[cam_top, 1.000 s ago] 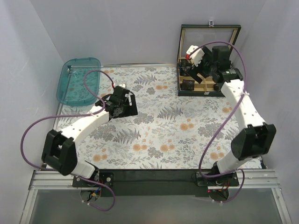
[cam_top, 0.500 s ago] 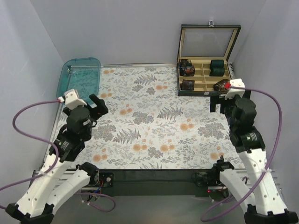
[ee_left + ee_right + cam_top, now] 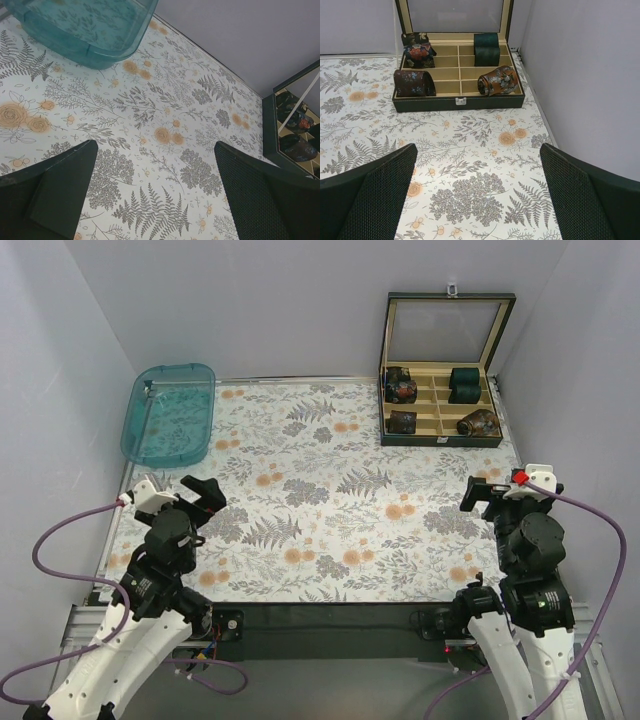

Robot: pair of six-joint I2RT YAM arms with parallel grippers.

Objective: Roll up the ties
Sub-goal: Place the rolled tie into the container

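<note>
A dark brown rolled tie with small pale dots (image 3: 414, 83) lies as a coil in the front left compartment of the open case (image 3: 457, 102); it also shows in the top view (image 3: 402, 422). My right gripper (image 3: 478, 150) is open and empty above the floral cloth, well in front of the case, near the table's right side (image 3: 487, 492). My left gripper (image 3: 155, 150) is open and empty above the cloth at the near left (image 3: 203, 495). No unrolled tie strip is in view.
The case also holds a dark floral roll (image 3: 418, 50), a teal-green roll (image 3: 486, 48) and an orange-brown patterned roll (image 3: 499, 80). A teal plastic tray (image 3: 168, 412) sits at the back left. Grey walls close in both sides and the back.
The right arm has pulled back toward the near edge. The right gripper has left the case, and the left gripper has left the table's left middle. Both are raised and empty.
</note>
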